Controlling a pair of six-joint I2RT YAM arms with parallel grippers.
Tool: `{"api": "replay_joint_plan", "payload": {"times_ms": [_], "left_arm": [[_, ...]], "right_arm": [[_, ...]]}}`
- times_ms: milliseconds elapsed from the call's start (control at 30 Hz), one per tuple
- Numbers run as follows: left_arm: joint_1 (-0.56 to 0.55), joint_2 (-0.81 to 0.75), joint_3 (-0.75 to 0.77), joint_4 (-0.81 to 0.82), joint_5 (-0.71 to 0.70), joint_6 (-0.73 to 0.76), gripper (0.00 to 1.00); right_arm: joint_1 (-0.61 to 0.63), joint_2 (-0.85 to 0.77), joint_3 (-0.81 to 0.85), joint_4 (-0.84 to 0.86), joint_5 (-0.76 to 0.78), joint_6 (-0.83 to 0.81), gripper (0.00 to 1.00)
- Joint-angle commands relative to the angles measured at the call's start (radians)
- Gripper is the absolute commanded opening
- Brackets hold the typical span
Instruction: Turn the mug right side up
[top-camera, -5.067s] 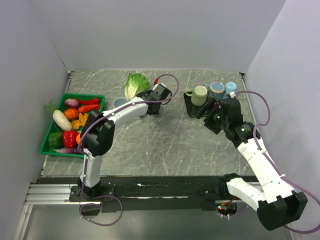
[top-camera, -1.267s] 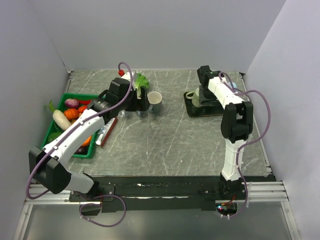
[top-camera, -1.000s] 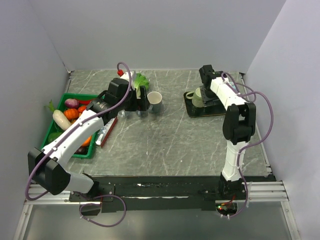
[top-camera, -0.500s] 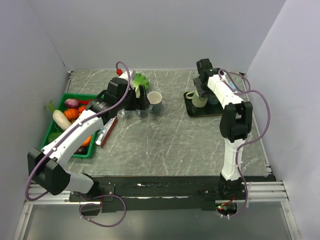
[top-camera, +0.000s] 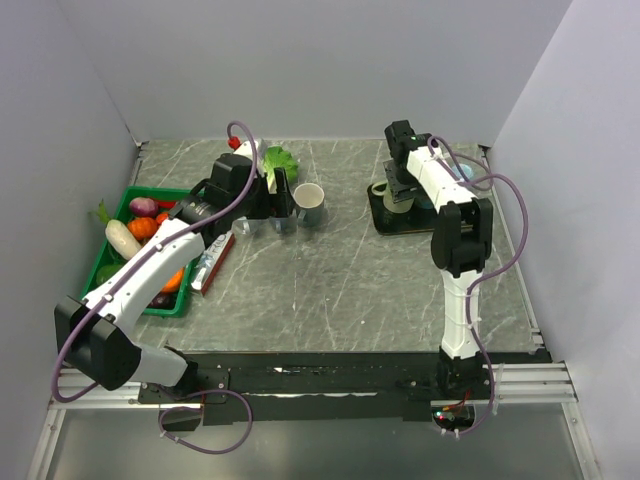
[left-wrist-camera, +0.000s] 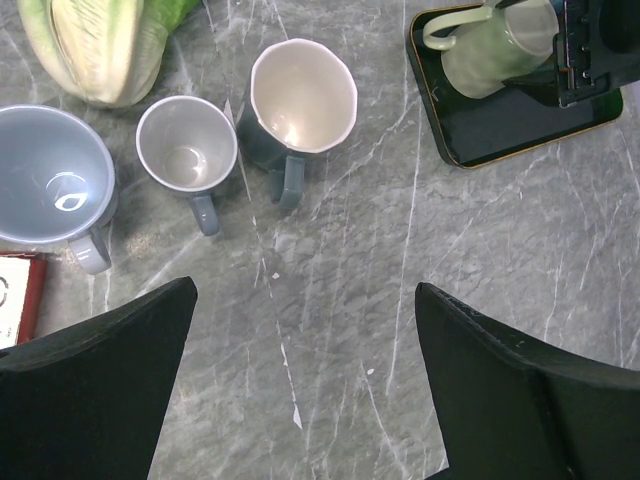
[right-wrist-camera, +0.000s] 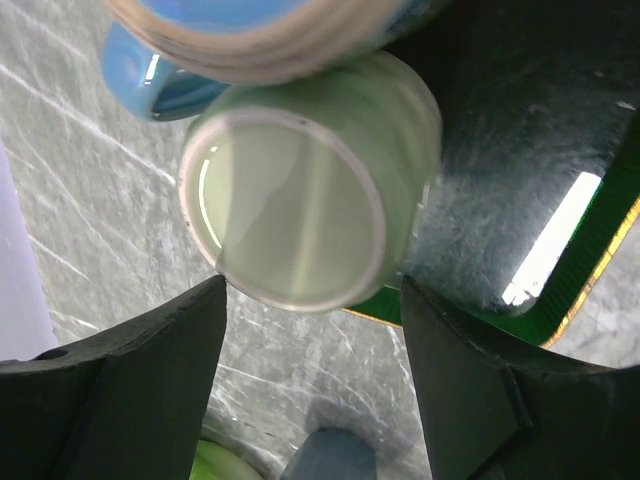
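Pale green, the mug (top-camera: 398, 196) sits on the dark tray (top-camera: 402, 224) at about 2 o'clock on the grey marbled table (top-camera: 340, 280). From the left wrist it looks upside down, its handle pointing to 9 o'clock. In the right wrist view its round base faces the lens. A blue mug (right-wrist-camera: 160, 85) lies touching it at 11 o'clock.

The right gripper (right-wrist-camera: 312, 300) hangs over the mug, fingers spread to either side of it. Whether they press on the mug I cannot tell.

The left gripper (left-wrist-camera: 305, 300) hovers above bare table at about 11 o'clock, its fingers spread wide and holding nothing. Ahead of it three upright mugs stand in a row: a dark one with a cream inside (left-wrist-camera: 300, 95), a small grey one (left-wrist-camera: 187, 150) and a pale blue one (left-wrist-camera: 50, 175). A lettuce (left-wrist-camera: 95, 40) lies behind them.
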Motion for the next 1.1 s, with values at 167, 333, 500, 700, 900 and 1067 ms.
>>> {"api": "replay_joint_plan", "payload": {"times_ms": [167, 333, 500, 700, 900, 1067], "left_arm": [[0.013, -0.013, 0.017, 0.015, 0.037, 0.009, 0.96], [0.016, -0.009, 0.016, 0.015, 0.045, 0.009, 0.96], [0.017, -0.010, 0.014, 0.012, 0.046, 0.005, 0.96], [0.019, -0.016, 0.014, 0.012, 0.040, 0.000, 0.96], [0.022, -0.022, 0.014, 0.012, 0.034, 0.002, 0.96], [0.025, -0.024, 0.013, 0.017, 0.043, -0.002, 0.96]], "right_arm": [[0.008, 0.022, 0.055, -0.234, 0.071, 0.148, 0.77], [0.006, 0.008, 0.021, -0.172, 0.056, 0.117, 0.77], [0.003, 0.010, 0.044, -0.042, 0.032, 0.041, 0.76], [-0.004, 0.027, 0.072, -0.046, 0.001, 0.046, 0.75], [-0.018, 0.062, 0.110, -0.159, 0.007, 0.124, 0.76], [-0.035, 0.047, 0.052, -0.219, -0.018, 0.175, 0.76]]}}
